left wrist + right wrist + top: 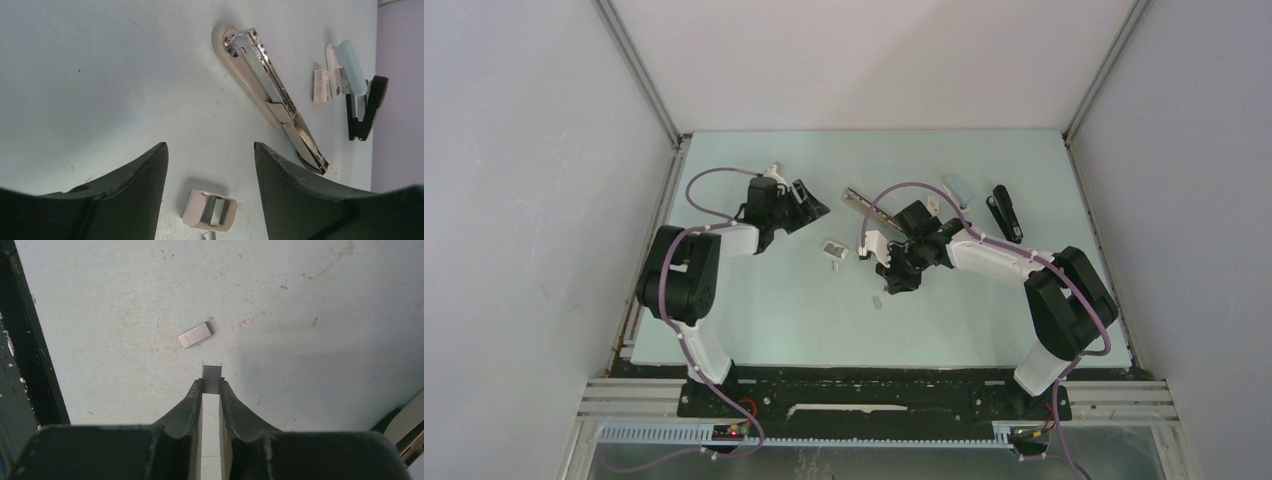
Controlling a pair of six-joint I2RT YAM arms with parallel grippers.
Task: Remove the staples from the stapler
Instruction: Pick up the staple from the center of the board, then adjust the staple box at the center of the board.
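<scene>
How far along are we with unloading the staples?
Done: the beige stapler lies opened, and one staple strip lies loose on the table. In hand: the right tool pinches a second strip. Left: setting it down; whether the magazine holds more, I cannot tell.

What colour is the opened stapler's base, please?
Beige; stapler base shows best in left wrist view.

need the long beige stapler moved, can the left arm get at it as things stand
Probably yes: the left gripper is open and empty, and the beige stapler lies on the table just ahead of it, with nothing between them.
</scene>
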